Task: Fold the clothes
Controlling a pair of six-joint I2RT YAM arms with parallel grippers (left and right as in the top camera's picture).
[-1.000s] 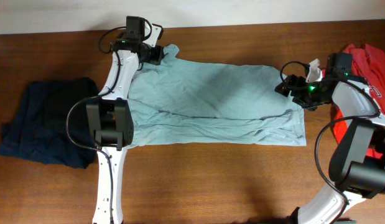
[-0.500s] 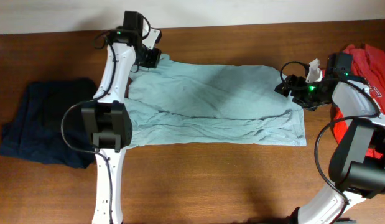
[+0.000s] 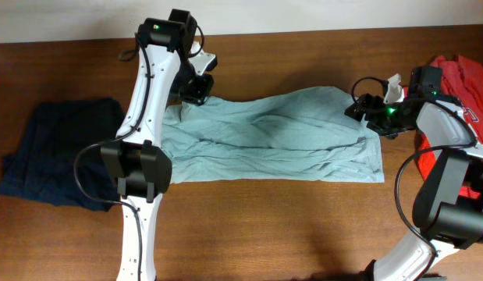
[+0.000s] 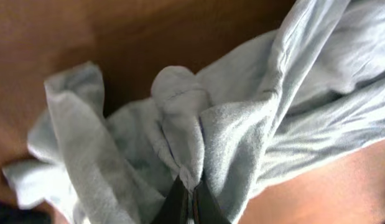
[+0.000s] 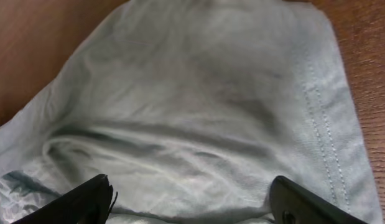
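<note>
The pale teal T-shirt point(image 3: 280, 136) lies spread across the middle of the brown table, its far edge pulled toward the near side. My left gripper point(image 3: 196, 91) is shut on a bunched fold of the shirt point(image 4: 186, 130) at its far left corner; the jaws point(image 4: 191, 200) pinch the fabric. My right gripper point(image 3: 364, 111) is open over the shirt's far right corner, and its fingers point(image 5: 189, 196) straddle the cloth point(image 5: 198, 106) by the stitched hem.
A dark navy garment point(image 3: 58, 152) lies at the left of the table. A red T-shirt point(image 3: 463, 86) lies at the right edge behind the right arm. Bare wood point(image 3: 264, 226) runs along the near side.
My left gripper has moved up and toward the near side, dragging the shirt's far left corner with it and folding the far edge over. The right gripper has stayed put.
</note>
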